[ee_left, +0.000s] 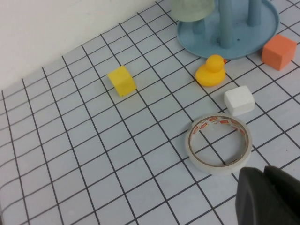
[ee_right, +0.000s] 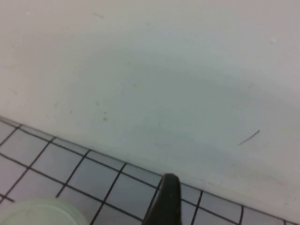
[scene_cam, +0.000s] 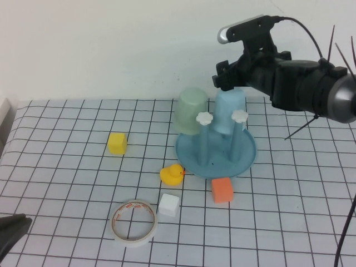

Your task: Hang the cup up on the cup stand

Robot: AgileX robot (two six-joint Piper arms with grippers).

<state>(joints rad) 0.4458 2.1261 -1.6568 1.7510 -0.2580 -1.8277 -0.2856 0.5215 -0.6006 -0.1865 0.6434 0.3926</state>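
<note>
The sky-blue cup stands upside down at the back of the cup stand, over one of its pegs as far as I can tell. Two free pegs with white flower caps rise in front of it. My right gripper hovers just above the cup's upturned bottom, open and holding nothing; its wrist view shows a single dark fingertip against the wall. My left gripper hovers shut and empty above the table's near left corner, close to the tape roll.
A pale green cup sits upside down on the stand beside the blue one. In front lie a yellow duck, an orange cube, a white cube, the tape roll and a yellow cube. The wall stands close behind the stand.
</note>
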